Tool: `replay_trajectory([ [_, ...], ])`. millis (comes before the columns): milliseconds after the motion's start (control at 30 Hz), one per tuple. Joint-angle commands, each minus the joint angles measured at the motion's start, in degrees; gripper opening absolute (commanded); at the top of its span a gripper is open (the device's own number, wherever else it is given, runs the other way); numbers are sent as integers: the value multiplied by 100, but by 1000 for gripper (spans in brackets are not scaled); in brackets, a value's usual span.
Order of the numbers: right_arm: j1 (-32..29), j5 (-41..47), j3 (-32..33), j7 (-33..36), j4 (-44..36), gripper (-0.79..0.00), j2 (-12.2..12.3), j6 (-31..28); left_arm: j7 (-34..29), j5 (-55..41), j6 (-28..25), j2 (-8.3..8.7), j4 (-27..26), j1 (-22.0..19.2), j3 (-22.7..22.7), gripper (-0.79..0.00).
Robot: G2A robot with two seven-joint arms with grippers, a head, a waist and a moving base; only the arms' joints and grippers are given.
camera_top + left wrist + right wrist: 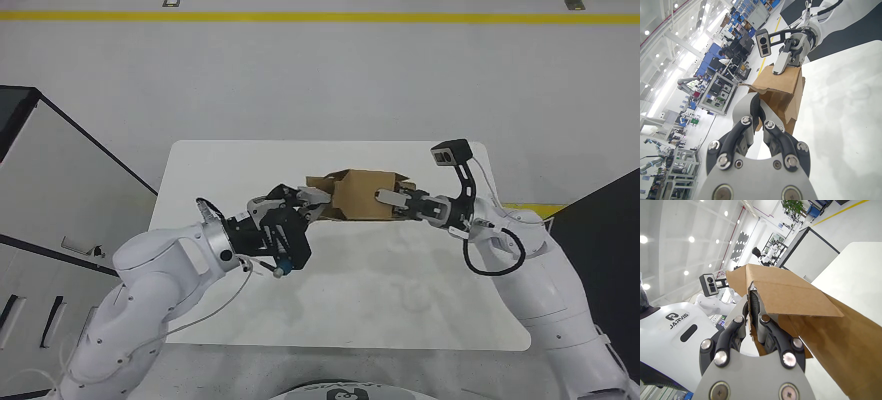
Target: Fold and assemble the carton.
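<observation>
The carton (358, 195) hangs over the table (400, 300), a little toward 12 o'clock from its middle. The left gripper (757, 98) is shut on nothing by a ragged flap edge at the carton's 9 o'clock end, and the right gripper (751, 300) is clamped on a wall at its 3 o'clock end. It looks opened into a rough sleeve, so I judge the work partway: the end flaps stand loose, and squaring, folding and tucking them remain.

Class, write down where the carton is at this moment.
In the top view the carton is over the far middle of the table, clamped by the right tool at one end, with the left tool shut and empty at the other.
</observation>
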Motion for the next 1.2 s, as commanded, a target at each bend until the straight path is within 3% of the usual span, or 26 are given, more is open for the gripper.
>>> replay_trajectory([
  [0,5,-64,-15,-18,-5,-785,-2,24,-12,51,-10,-3,-20,-33,63,-785],
  [467,2,-221,-59,-113,-34,-785,-14,85,-388,599,-140,-24,-139,-299,572,-785],
  [867,55,-302,-109,-134,-11,-785,-27,131,-499,570,-81,-16,-96,-301,406,-785],
  [1167,96,-436,-202,-195,-30,-785,-43,225,-471,649,-151,-35,-162,-407,678,-785],
])
